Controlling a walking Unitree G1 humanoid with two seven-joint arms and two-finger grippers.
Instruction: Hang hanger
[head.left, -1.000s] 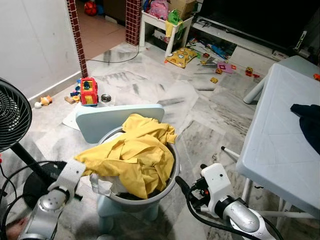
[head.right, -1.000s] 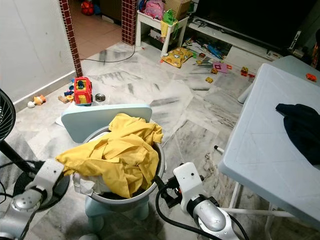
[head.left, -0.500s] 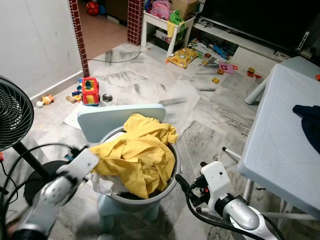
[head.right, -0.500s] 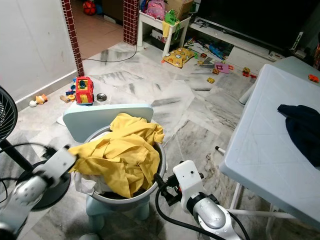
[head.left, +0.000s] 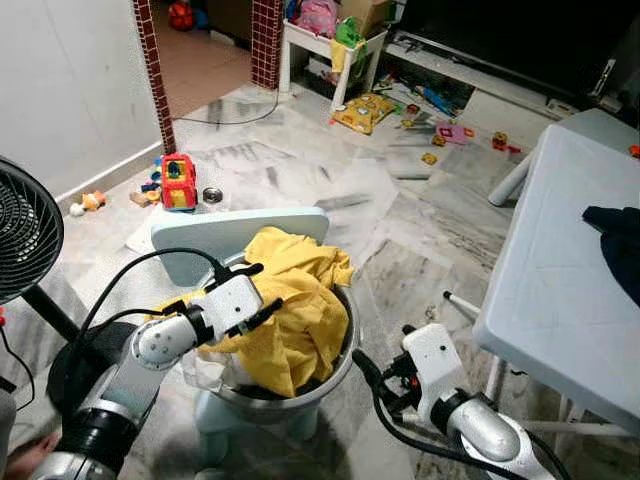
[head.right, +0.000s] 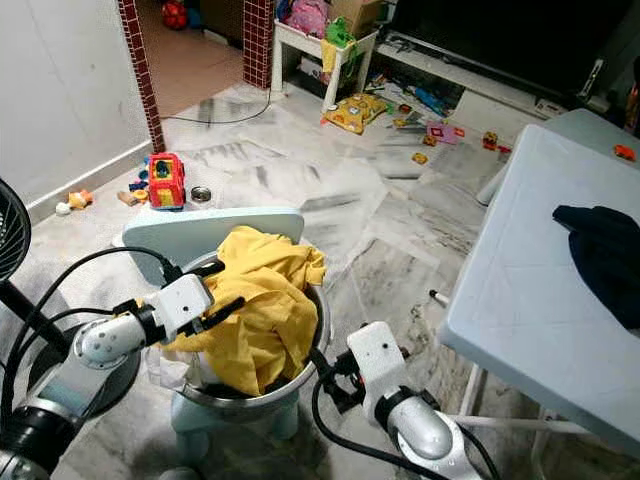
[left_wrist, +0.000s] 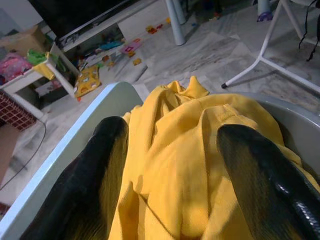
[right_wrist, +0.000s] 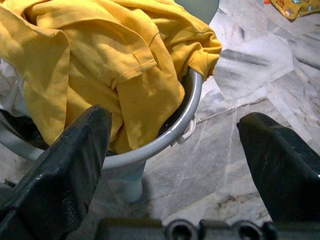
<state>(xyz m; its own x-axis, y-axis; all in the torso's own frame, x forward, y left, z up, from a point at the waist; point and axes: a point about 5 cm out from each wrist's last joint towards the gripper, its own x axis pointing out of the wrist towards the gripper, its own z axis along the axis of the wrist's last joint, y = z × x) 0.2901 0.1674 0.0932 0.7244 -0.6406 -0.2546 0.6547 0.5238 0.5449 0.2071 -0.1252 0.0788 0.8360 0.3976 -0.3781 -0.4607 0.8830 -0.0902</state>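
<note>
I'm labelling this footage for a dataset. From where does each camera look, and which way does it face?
Left and right eye views: on the head, facing forward and down at the yellow shirt in the grey basin; both silver arms show.
Left wrist view: on the left arm, looking along the left gripper's open fingers onto the shirt.
Right wrist view: on the right arm, looking past the right gripper's open fingers at the basin's rim and marble floor.
All views share the shirt.

A grey basin (head.left: 340, 372) heaped with a yellow garment (head.left: 300, 300) is carried on a pale blue child's chair (head.left: 240, 235). The chair is stood on the marble floor (head.left: 400, 240), where toys are scattered. A dark garment (head.left: 618, 240) is laid on the pale table (head.left: 550, 300).
</note>
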